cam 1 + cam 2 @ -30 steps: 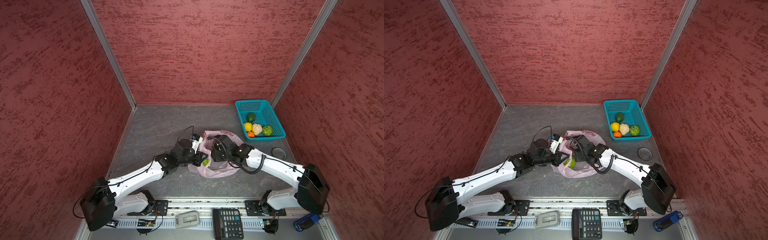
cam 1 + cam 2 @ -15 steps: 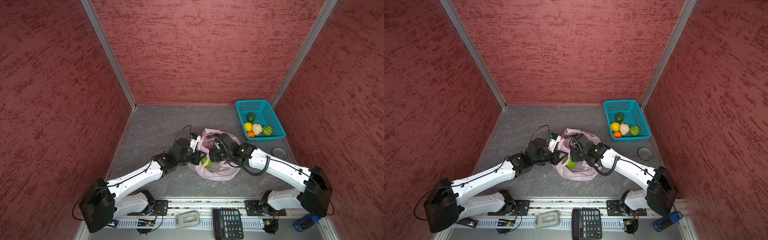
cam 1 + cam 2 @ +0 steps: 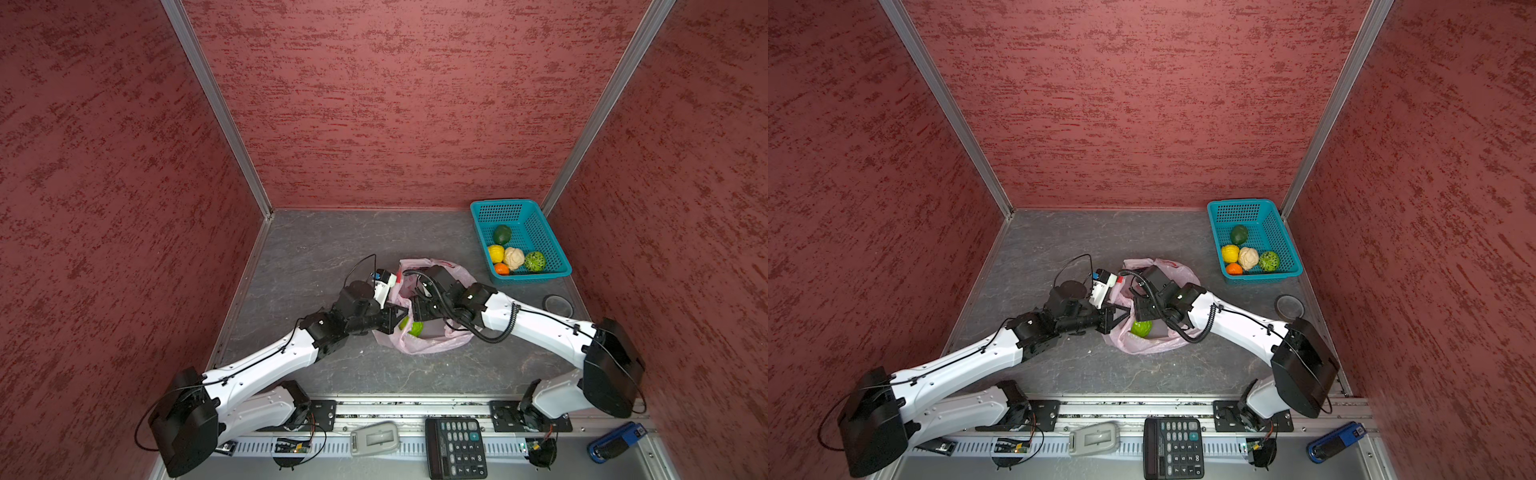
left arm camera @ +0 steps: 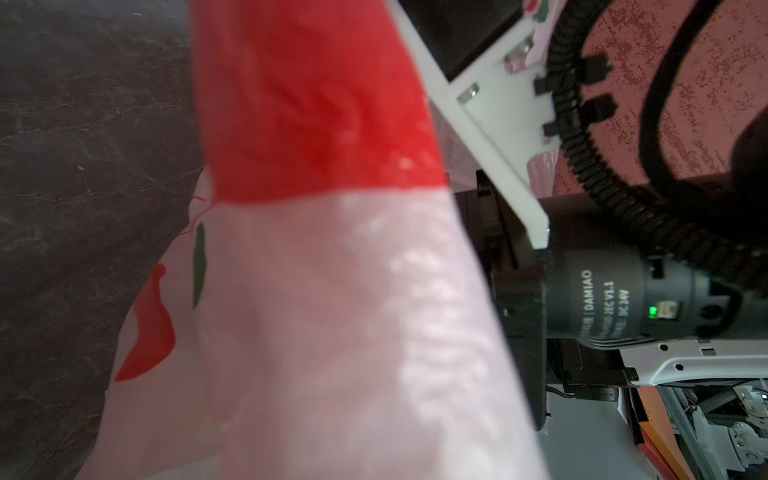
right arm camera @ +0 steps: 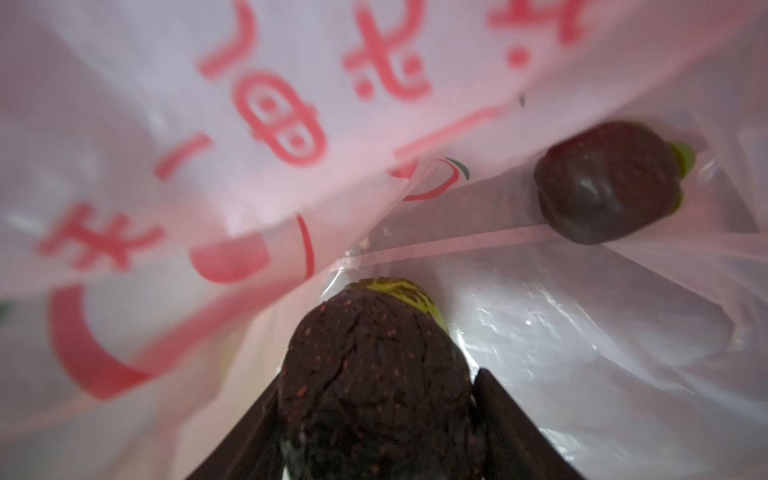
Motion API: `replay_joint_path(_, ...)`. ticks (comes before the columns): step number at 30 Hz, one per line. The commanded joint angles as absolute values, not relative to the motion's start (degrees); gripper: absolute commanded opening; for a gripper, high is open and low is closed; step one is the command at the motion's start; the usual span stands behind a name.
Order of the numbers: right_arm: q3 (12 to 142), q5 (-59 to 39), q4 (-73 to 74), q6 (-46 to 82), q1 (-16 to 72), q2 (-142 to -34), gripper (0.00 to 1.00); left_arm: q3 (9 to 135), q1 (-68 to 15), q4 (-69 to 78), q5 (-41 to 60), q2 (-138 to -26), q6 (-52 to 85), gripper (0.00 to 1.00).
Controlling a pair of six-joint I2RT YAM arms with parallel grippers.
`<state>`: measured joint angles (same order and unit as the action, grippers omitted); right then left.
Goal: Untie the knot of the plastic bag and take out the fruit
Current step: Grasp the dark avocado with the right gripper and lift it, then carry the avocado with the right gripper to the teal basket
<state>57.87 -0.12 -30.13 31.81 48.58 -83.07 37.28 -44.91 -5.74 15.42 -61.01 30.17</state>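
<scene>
The pale-pink plastic bag [image 3: 432, 343] lies open on the grey floor in both top views. My left gripper [image 3: 395, 316] is shut on the bag's left rim. In the left wrist view bag film [image 4: 332, 311] hides its jaws. My right gripper [image 3: 419, 314] reaches down into the bag mouth. In the right wrist view it [image 5: 376, 380] is shut on a dark brown fruit [image 5: 374, 353] with a yellow-green one behind it. That green shows under the gripper [image 3: 1141, 328] in a top view. A second dark brown fruit [image 5: 606, 183] lies deeper in the bag. The knot is not in view.
A teal basket [image 3: 552, 253] at the back right holds several fruit: dark green [image 3: 502, 235], yellow [image 3: 495, 252], cream [image 3: 514, 257], netted green [image 3: 535, 261], orange [image 3: 501, 269]. A black round lid [image 3: 559, 304] lies near it. A calculator [image 3: 455, 446] sits on the front rail.
The right arm has shifted a little to the left over the bag mouth, still gripping its fruit. The left gripper has kept hold of the rim, almost in place.
</scene>
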Motion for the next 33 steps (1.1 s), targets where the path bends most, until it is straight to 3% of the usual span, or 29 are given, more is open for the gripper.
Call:
replay_joint_path(1, 53.48, -1.87, -29.79, 29.28, 49.15, -78.10, 0.42, 36.74, -43.39, -6.58, 14.47, -58.96, 29.46, 0.00)
replay_joint_path(9, 50.70, -4.83, -31.13, 22.63, 50.86, -75.55, 0.42, 38.62, -41.13, -6.13, 16.85, -60.99, 27.74, 0.00)
replay_joint_path(22, 62.04, -8.08, -36.10, 17.93, 51.61, -73.97, 0.42, 38.67, -40.65, -6.39, 18.01, -62.66, 27.18, 0.00)
replay_joint_path(33, 69.91, -3.93, -37.00, 19.46, 49.02, -73.20, 0.43, 37.55, -40.54, -6.50, 18.28, -62.07, 27.60, 0.00)
